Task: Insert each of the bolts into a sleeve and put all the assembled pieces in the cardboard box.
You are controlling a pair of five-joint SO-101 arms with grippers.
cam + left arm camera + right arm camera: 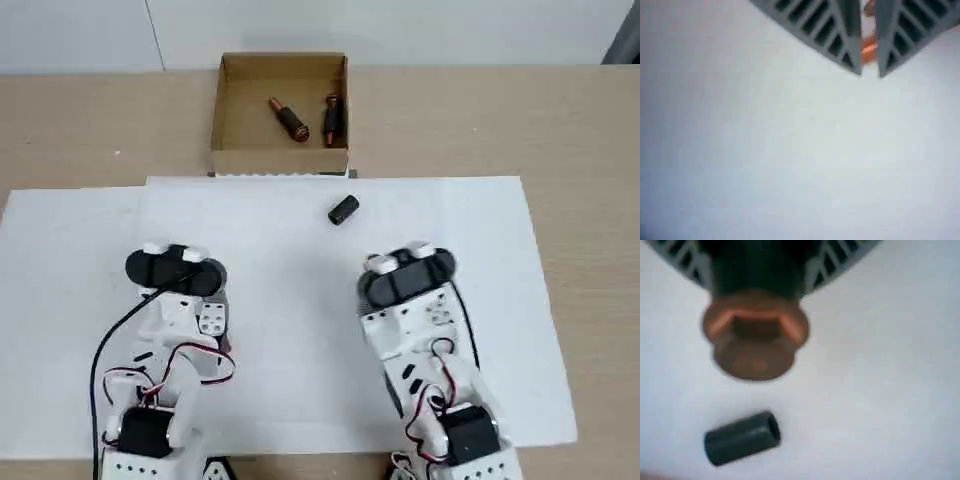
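Sleeved copper bolt pinched in right gripper, near loose black sleeve; left gripper holds nothing. Best carry sleeved bolt to box; loose sleeve likely rolls.

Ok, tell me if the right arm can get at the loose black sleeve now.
Probably reach, yes: the black sleeve lies alone on the white paper just ahead, nothing between. But the right arm's fingers are shut on a sleeved copper bolt, so grasping looks unlikely.
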